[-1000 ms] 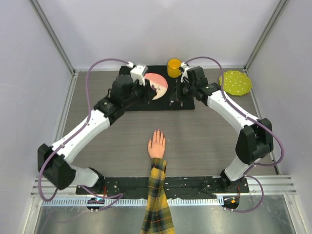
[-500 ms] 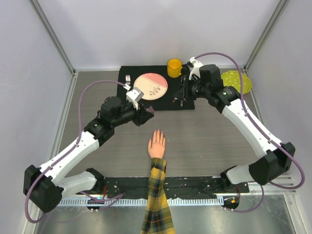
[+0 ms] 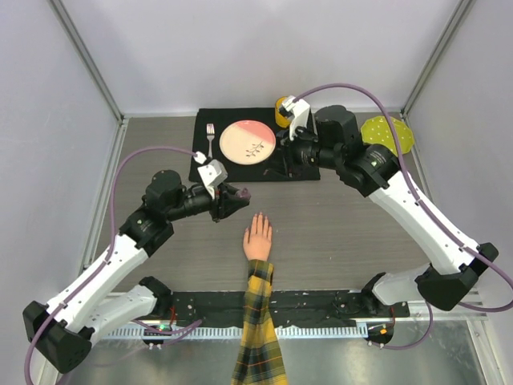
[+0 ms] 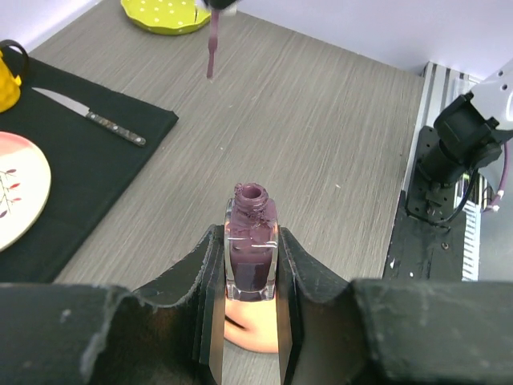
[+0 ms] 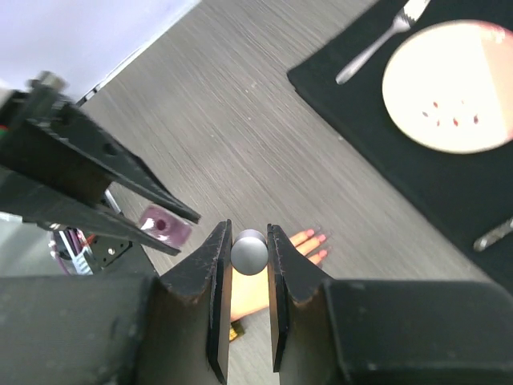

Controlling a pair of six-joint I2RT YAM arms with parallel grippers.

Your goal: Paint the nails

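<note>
The mannequin hand (image 3: 258,237) lies palm down mid-table, its plaid sleeve (image 3: 258,337) toward the near edge. Its nails (image 5: 322,236) show pink at the fingertips in the right wrist view. My left gripper (image 3: 235,195) is shut on the open purple polish bottle (image 4: 252,249) and holds it just left of and above the hand (image 4: 252,327). My right gripper (image 3: 285,159) is shut on the round cap (image 5: 249,252), over the black mat's near edge. The purple brush (image 4: 212,50) hangs down from the cap. The bottle (image 5: 163,225) also shows in the right wrist view.
A black mat (image 3: 208,164) at the back holds a pink plate (image 3: 248,142), a fork (image 3: 210,138) and a knife (image 4: 90,117). A yellow mug (image 3: 282,108) stands at the mat's far edge. A yellow dotted plate (image 3: 389,134) lies at the back right.
My left gripper has drawn back from the plate to beside the hand, carrying the open bottle. My right arm has lifted and shifted left with the cap and brush.
</note>
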